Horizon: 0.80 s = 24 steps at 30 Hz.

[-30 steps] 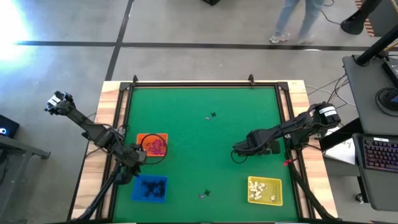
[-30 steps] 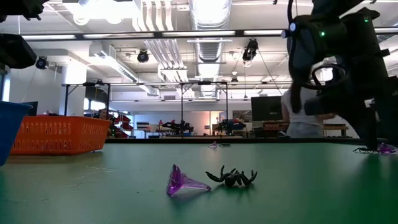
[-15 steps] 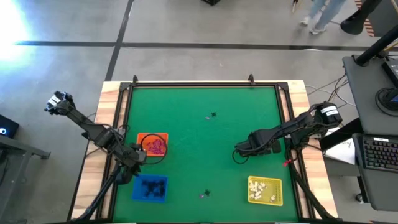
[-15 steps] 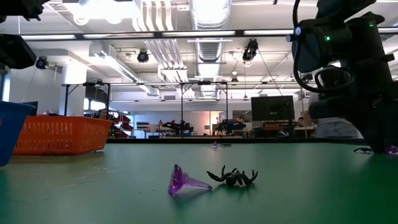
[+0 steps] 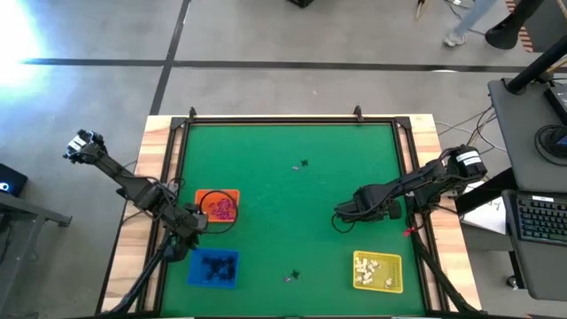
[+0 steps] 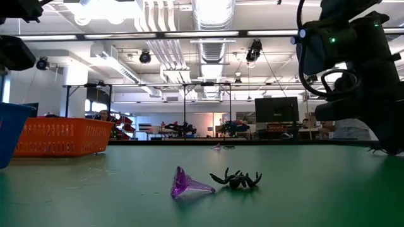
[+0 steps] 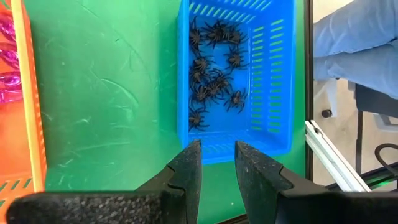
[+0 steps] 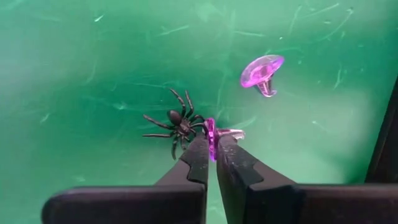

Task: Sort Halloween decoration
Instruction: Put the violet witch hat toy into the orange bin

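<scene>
A translucent pinkish-purple trinket (image 8: 211,134) is clamped edge-on by the right gripper (image 8: 212,149), beside a black spider (image 8: 175,124); the left gripper (image 7: 217,163) is held slightly parted, empty.

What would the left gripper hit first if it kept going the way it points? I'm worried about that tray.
Probably the blue tray; the left gripper aims at its near wall, though depth is unclear.
</scene>
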Each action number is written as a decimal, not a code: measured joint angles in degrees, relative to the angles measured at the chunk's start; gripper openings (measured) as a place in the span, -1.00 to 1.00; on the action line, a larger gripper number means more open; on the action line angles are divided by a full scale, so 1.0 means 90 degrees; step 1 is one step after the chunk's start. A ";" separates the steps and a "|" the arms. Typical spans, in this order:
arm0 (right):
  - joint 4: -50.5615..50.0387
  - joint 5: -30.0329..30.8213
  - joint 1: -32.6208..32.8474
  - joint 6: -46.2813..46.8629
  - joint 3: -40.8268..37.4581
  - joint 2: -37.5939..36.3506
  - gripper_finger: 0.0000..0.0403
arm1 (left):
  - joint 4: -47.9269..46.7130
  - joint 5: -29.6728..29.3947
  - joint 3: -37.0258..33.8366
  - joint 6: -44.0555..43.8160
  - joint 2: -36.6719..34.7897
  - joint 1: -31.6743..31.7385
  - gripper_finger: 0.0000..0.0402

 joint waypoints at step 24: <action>-0.0991 0.0075 0.0309 -0.0055 0.0500 -0.0046 -0.96 | -0.0095 0.0000 0.0000 0.0170 -0.0142 0.0002 -0.61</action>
